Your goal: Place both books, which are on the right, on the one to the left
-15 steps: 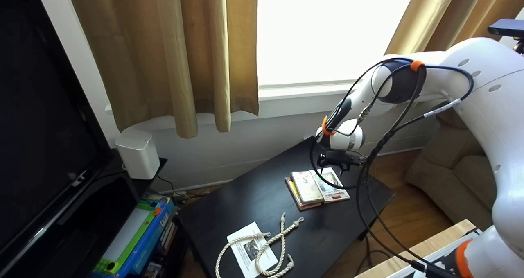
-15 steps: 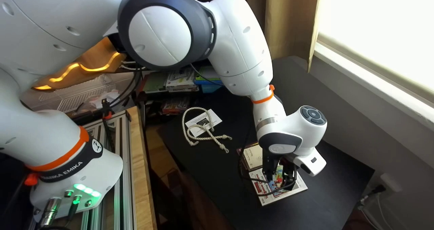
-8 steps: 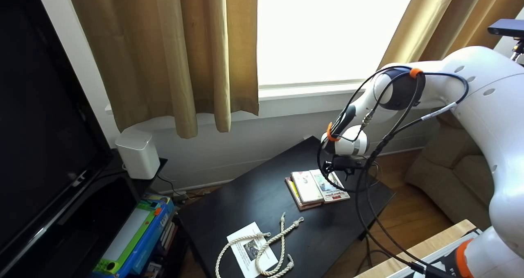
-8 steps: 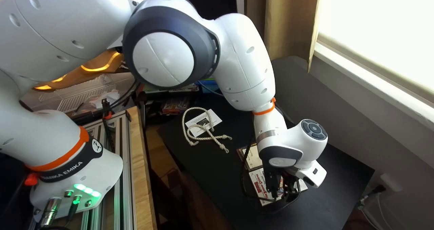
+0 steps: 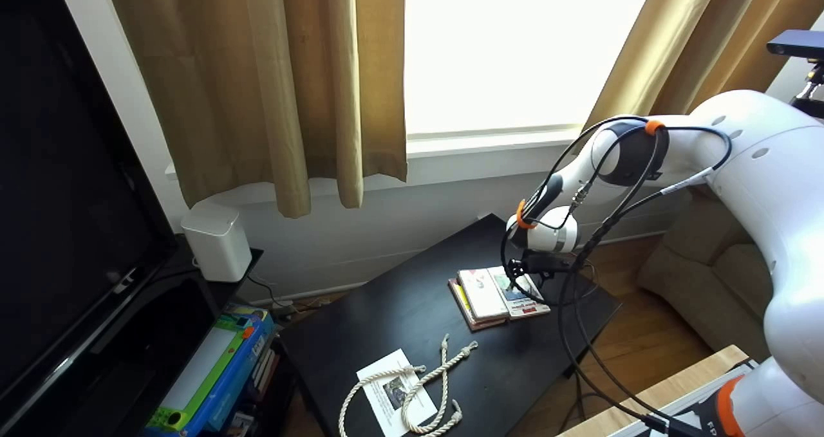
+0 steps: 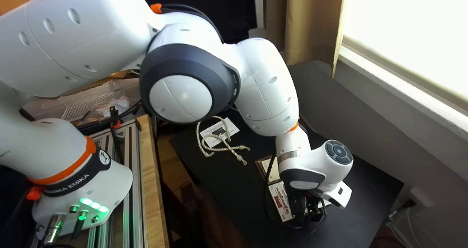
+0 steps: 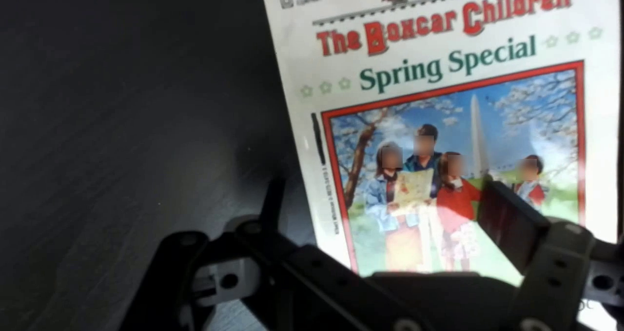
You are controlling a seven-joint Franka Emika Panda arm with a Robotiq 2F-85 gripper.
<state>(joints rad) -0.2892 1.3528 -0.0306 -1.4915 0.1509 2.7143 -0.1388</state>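
1. We see the gripper [image 7: 382, 197] low above a book, its two fingers [image 7: 512, 226] standing well apart.
2. In the wrist view, we find the finger at the left just outside the cover's long edge, over the dark table [image 5: 380, 321]; the finger at the right is over the cover picture. We cannot tell whether either fingertip touches anything.
3. The book below is the Boxcar Children book [image 7: 434, 126], face up and flat on the table. We can read "Spring Special" in green under the red title, above a red-framed picture of four figures and a pale obelisk.
4. Just beside it, in both exterior views, we see a stack [image 5: 486, 305]. We cannot tell whether the two touch.
5. In the stack we make out a pale-covered book [image 5: 481, 289] lying on a lower book [image 5: 465, 304], whose reddish-brown edge shows along the side away from the Boxcar Children book. We cannot count the layers for certain.
6. In an exterior view, we see the white arm [image 6: 268, 87] reaching over the table, its wrist hiding much of the Boxcar Children book's cover.
7. On the same table, well apart from the books, we see a pale rope [image 5: 444, 367] lying partly across a printed sheet [image 5: 376, 395].
8. Behind the table, we see a bright window [image 5: 508, 51] with tan curtains [image 5: 277, 89].
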